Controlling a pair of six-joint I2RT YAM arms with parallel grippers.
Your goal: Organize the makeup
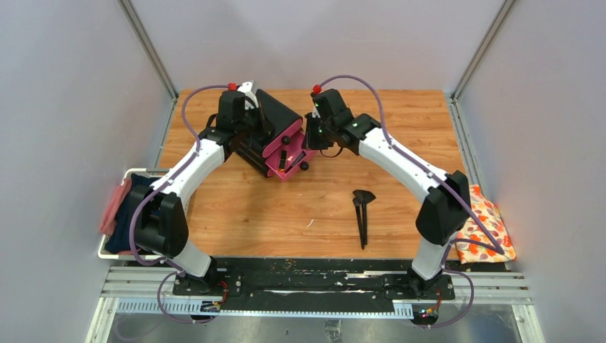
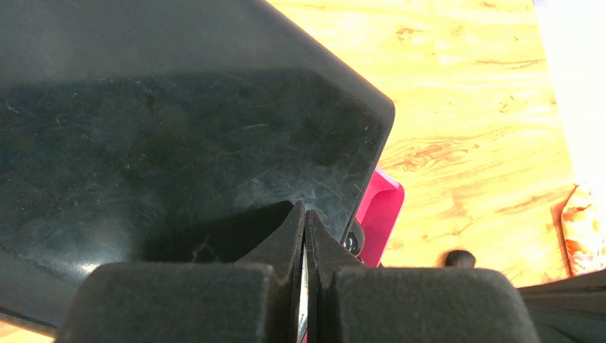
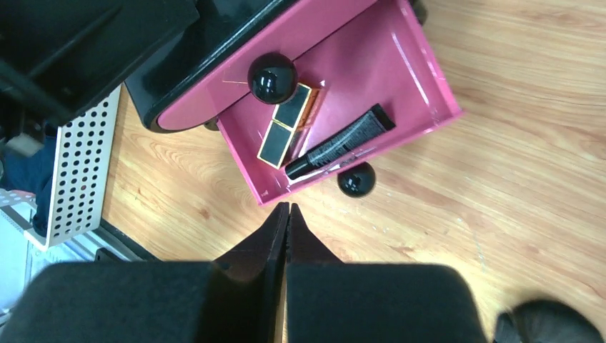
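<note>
The black box stands at the back middle with its lower pink drawer pulled open. In the drawer lie a black-and-gold case and a short black tube. The black long-handled brushes lie on the wood to the front right. My right gripper is shut and empty, just in front of the open drawer's front edge and beside its black knob. My left gripper is shut and sits over the box's black top. No sponges are in view.
An orange floral cloth lies at the table's right edge. A white perforated basket with pink and dark cloths sits at the left edge. The upper pink drawer front has a black knob. Grey walls close in on both sides.
</note>
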